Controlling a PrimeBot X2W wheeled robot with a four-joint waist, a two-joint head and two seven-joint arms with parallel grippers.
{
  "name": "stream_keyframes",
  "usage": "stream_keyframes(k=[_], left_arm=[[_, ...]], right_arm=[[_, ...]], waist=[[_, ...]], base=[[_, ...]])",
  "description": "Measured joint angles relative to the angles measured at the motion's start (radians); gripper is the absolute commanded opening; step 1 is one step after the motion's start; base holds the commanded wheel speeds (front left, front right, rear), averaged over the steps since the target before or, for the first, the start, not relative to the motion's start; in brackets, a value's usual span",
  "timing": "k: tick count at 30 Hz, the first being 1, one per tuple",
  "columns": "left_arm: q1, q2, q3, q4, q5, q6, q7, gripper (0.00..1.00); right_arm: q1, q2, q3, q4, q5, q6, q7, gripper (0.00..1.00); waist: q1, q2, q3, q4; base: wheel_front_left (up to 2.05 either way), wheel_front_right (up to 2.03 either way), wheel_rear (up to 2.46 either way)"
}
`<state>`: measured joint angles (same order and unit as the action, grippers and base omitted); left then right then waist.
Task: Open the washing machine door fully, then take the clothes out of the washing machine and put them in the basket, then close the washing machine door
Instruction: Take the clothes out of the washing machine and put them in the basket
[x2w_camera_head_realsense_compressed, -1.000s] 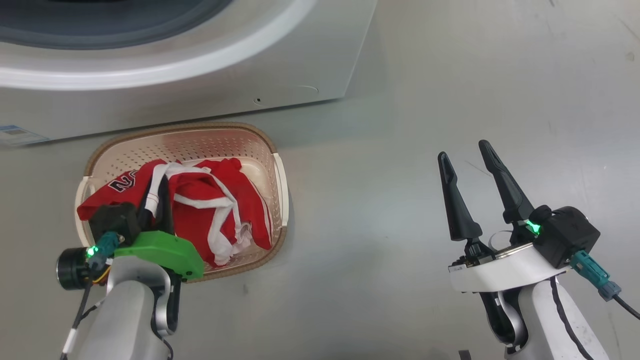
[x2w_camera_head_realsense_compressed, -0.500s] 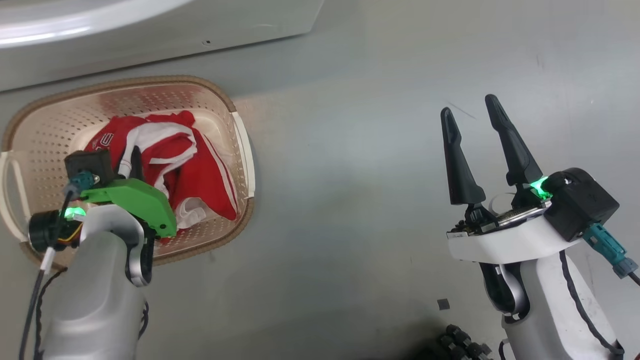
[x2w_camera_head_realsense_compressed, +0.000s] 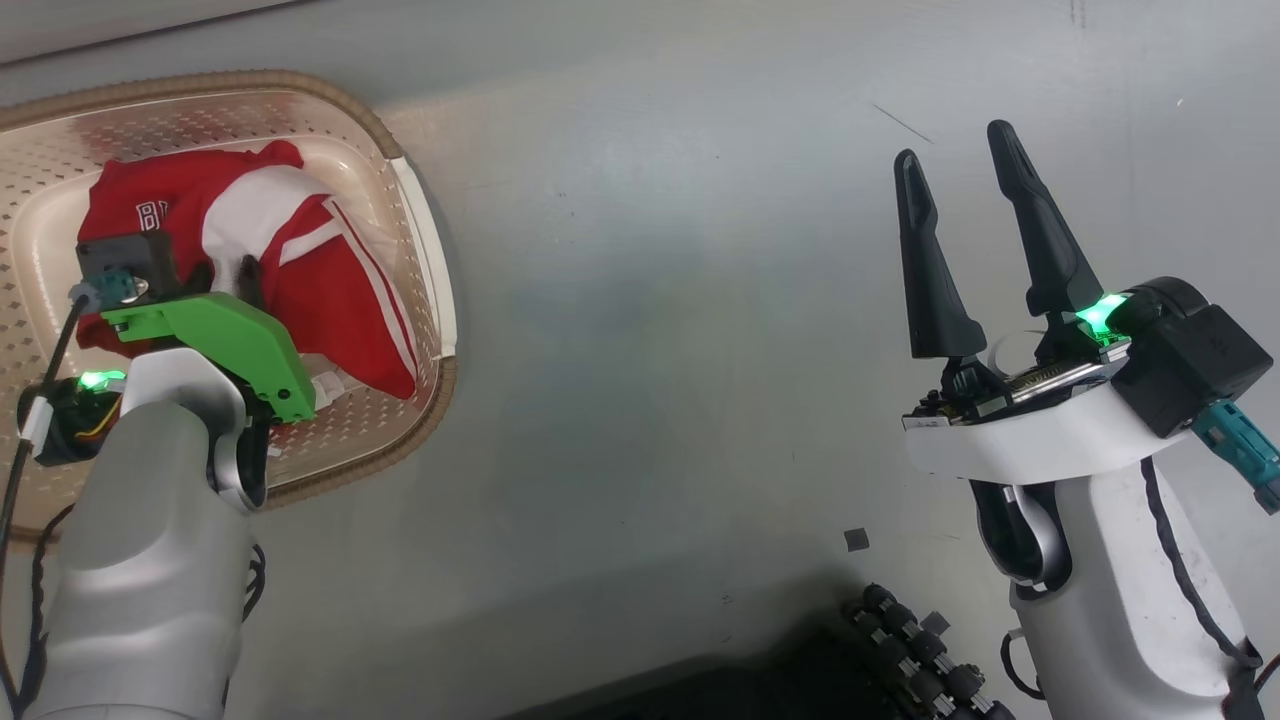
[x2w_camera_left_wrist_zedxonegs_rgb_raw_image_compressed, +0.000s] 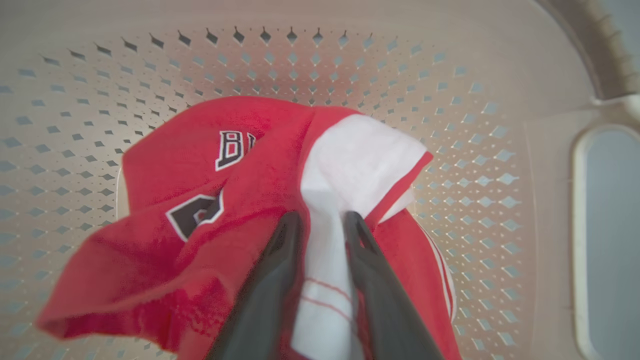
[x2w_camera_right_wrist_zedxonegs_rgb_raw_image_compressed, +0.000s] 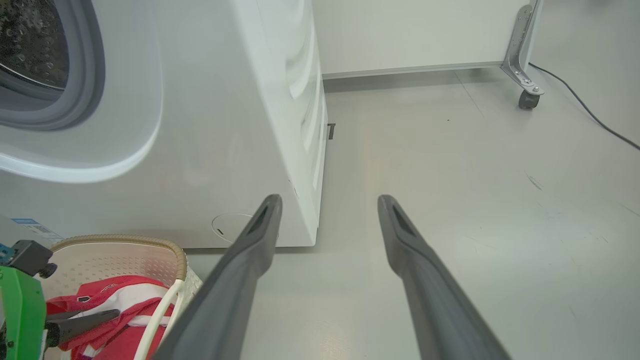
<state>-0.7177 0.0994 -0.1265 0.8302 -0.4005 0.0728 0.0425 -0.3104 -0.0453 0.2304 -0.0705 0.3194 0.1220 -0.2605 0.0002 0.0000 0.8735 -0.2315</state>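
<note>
Clothes (x2w_camera_left_wrist_zedxonegs_rgb_raw_image_compressed: 200, 165): soft, light, floppy bundle, red with white panels, stripes and dark lettering, heaped in the basket (x2w_camera_left_wrist_zedxonegs_rgb_raw_image_compressed: 350, 65) beside the washing machine (x2w_camera_right_wrist_zedxonegs_rgb_raw_image_compressed: 225, 125); likely to drape and snag rather than slip, so pinch a bunched fold or hem. Left gripper (x2w_camera_left_wrist_zedxonegs_rgb_raw_image_compressed: 321, 222) straddles the white fold, jaws partly apart, can't tell whether it's clamping or free. Right gripper (x2w_camera_head_realsense_compressed: 952, 143) wide open, empty, above the floor (x2w_camera_head_realsense_compressed: 650, 350) well clear of the basket.

Glossy grey floor (x2w_camera_right_wrist_zedxonegs_rgb_raw_image_compressed: 450, 200) runs to a white panel (x2w_camera_right_wrist_zedxonegs_rgb_raw_image_compressed: 415, 30) with a castor (x2w_camera_right_wrist_zedxonegs_rgb_raw_image_compressed: 526, 99); black cable (x2w_camera_right_wrist_zedxonegs_rgb_raw_image_compressed: 585, 107) nearby.
</note>
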Motion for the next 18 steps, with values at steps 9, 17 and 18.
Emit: stream_keyframes(k=[9,17,18], left_arm=[[-0.006,-0.015,-0.001,0.075,0.0,0.0,-0.062,1.0],[-0.006,-0.028,-0.036,0.111,0.024,-0.015,-0.148,1.0],[-0.006,-0.03,-0.036,0.114,0.024,-0.018,-0.164,1.0]], right_arm=[[-0.01,0.0,0.0,0.02,0.0,0.0,0.0,1.0],[-0.01,0.0,-0.004,0.042,-0.021,0.0,0.0,1.0],[-0.01,0.0,-0.004,0.045,-0.022,0.0,0.0,1.0]], waist=[[0.0,0.0,-0.025,0.006],[-0.0001,0.0,-0.063,0.024],[-0.0001,0.0,-0.07,0.027]], base=[[0.0,0.0,0.0],[0.0,0.0,0.0],[0.0,0.0,0.0]])
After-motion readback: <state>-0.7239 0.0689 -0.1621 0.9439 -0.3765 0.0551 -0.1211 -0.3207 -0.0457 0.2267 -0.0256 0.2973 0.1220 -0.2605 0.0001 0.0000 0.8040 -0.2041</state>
